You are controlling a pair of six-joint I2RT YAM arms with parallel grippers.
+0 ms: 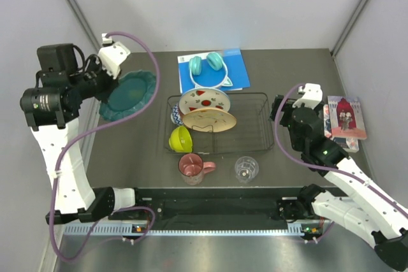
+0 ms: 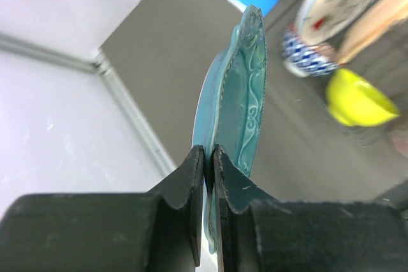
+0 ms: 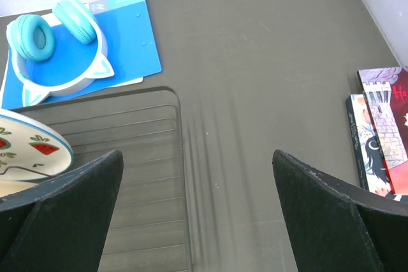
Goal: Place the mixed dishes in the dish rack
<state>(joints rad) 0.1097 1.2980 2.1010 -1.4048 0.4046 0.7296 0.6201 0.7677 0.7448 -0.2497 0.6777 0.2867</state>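
Teal plate (image 1: 129, 95) hangs in the air off the left end of the dish rack (image 1: 254, 125), pinched at its rim between the nearly closed fingers of the left gripper (image 2: 208, 157); its disc runs straight out from the fingertips, edge-on to that wrist. The rack lies to its right, so the coming move is probably a carry rightward with the plate kept on edge; the watermelon plate (image 1: 204, 101) and floral plate (image 1: 210, 120) lean in the rack's left half, the right half bare wire. Over that bare end hovers the right gripper (image 3: 196, 157), fingers spread wide, holding nothing.
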